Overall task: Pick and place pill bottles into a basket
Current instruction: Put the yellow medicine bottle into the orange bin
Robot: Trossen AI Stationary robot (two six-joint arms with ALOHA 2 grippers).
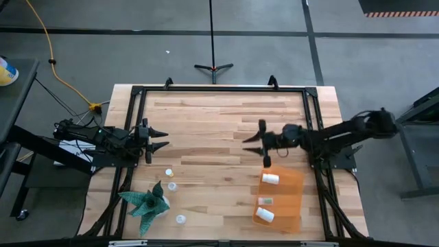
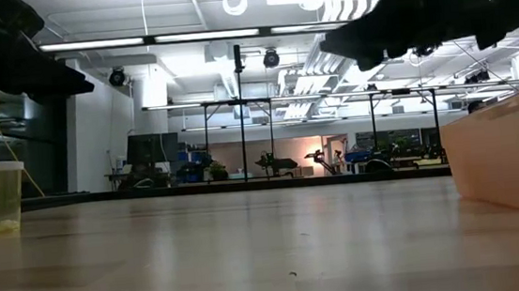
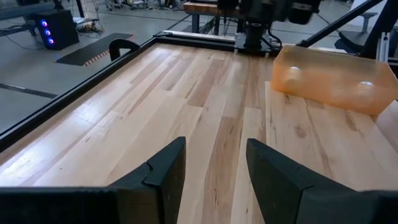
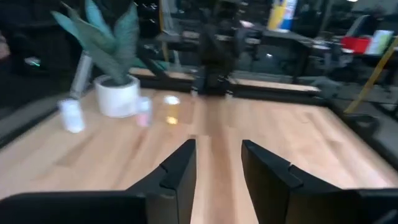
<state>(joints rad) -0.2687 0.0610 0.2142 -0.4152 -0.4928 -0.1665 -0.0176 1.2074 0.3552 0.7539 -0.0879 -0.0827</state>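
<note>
Three small pill bottles stand upright on the table at the left: one [image 1: 169, 173], one [image 1: 172, 186] and one [image 1: 180, 219]. They also show in the right wrist view [image 4: 71, 115]. The orange basket [image 1: 291, 185] sits at the near right with two white bottles lying in it [image 1: 269, 178] [image 1: 265, 215]. My left gripper [image 1: 163, 138] is open and empty above the table's left side, pointing toward the right. My right gripper [image 1: 248, 140] is open and empty above the table just beyond the basket, pointing toward the left.
A spiky green plant [image 1: 147, 202] in a white pot [image 4: 118, 96] stands near the front left, beside the standing bottles. A black frame [image 1: 219, 89] borders the table. Bare wood [image 1: 206, 137] lies between the two grippers.
</note>
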